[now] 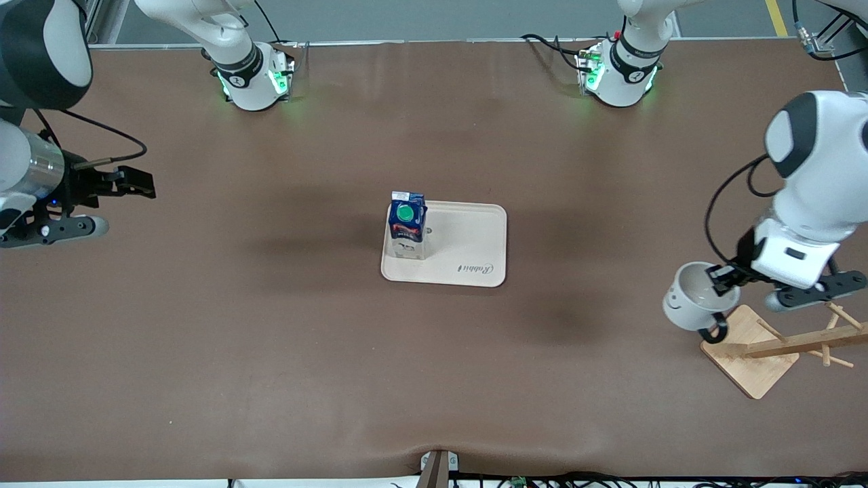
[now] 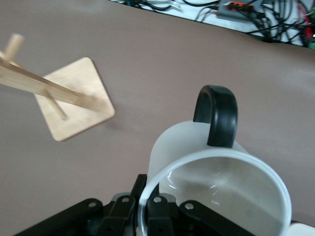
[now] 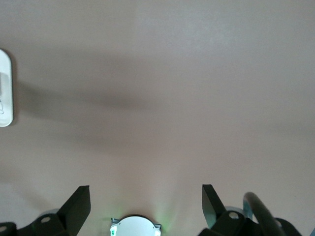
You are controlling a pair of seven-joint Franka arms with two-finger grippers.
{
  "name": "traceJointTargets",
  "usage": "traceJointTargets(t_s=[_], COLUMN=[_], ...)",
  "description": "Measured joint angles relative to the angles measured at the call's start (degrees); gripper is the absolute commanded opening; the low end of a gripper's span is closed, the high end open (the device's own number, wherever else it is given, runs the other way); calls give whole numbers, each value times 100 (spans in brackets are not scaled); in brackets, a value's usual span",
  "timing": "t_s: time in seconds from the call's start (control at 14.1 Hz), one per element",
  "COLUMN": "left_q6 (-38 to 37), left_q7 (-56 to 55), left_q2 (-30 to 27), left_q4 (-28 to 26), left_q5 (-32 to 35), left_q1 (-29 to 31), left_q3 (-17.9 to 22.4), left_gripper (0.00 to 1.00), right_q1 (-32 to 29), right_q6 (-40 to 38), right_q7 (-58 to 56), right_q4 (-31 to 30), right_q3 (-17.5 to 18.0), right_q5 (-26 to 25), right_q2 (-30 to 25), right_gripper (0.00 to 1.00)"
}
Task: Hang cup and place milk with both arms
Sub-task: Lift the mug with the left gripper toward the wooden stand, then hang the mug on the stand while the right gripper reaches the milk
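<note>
Brown table (image 1: 271, 339), w/ grey floor and a yellow line past its edge by the arm bases; cables run along the edge nearest the front cam. Cream tray (image 1: 475, 237) sits mid-table. Milk (image 1: 406, 225) stands upright on the tray, at the tray's end toward the right arm, green cap up.

Wooden rack (image 1: 786, 346) (square base, slanted pole w/ pegs) is at the left arm's end of the table, nearer the front cam than the tray.

Left arm bends down over that end. Left gripper (image 1: 721, 279) pinches the rim of the cup (image 1: 695, 298), one finger inside, one outside. Cup is in the air, tilted, over the table just beside the rack base, black handle pointing down toward the base corner. Left wrist view: cup (image 2: 216, 182) mouth faces the cam, handle away, rack (image 2: 74, 103) off to one side, apart from the cup.

Right arm waits over its own end of the table. Right gripper (image 1: 132, 183) is wide apart, holding nothing; fingers (image 3: 78, 206) over bare table.
</note>
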Motion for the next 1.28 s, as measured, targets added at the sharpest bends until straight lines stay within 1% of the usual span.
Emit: traceJointTargets(t_s=[0.21,0.28,0.36,0.5,0.64,0.78,0.92,1.07,1.28], left_q6=[4,6,6,-2,-71,-264,-472,-587,-617], left_q7=[566,791,1029,1567,2035,2200,2310,2603,3210], left_q2=[10,10,9,0,-26,-80,-173,-258,-280], left_q4=[1,1,3,7,16,34,43,44,43], left_q5=[-2,-6,-60,-303,-594,-727,-735,-741,-889], left_q1=[316,405,499,704,914,1017,1050,1154,1449], left_q3=[-2,-2,-4,-3,-2,-4,-6,-7,-4], left_gripper=[0,0,0,0,0,0,0,0,0], right_q1=[12,61,160,492,1065,1742,2229,2451,2503], right_q6=[179,211,217,288,498,1070,1828,2186,2471], right_q7=[-1,-1,44,718,1871,2883,3576,3889,3985], right_q4=[2,1,2,-4,-59,-297,-606,-721,-731], right_q3=[14,37,64,110,147,174,183,181,175], right_q5=[29,167,422,944,1120,1125,1151,1463,1998], right_q2=[178,210,224,229,248,317,473,667,813], right_gripper=[100,100,100,100,100,100,100,100,100])
